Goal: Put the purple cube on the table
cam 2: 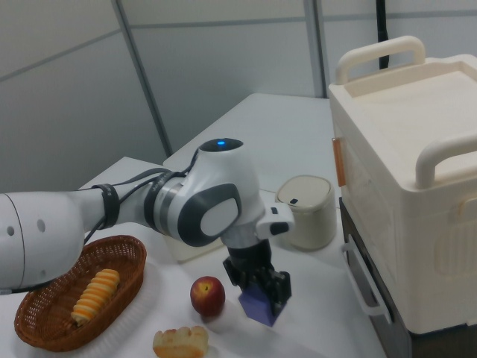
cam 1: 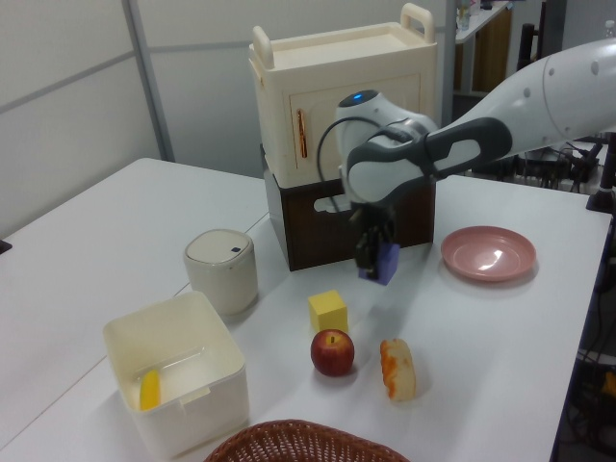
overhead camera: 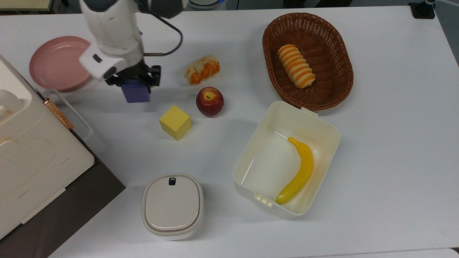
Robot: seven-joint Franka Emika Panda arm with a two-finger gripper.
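Pale grey wall panels [cam 1: 67, 106] with thin metal seams stood behind the scene. A dark desk [cam 1: 496, 43] sat far back at the left view's right.

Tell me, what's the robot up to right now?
Gripper shut on purple cube, held above the table. Pink plate behind it. Yellow cube and apple nearby.
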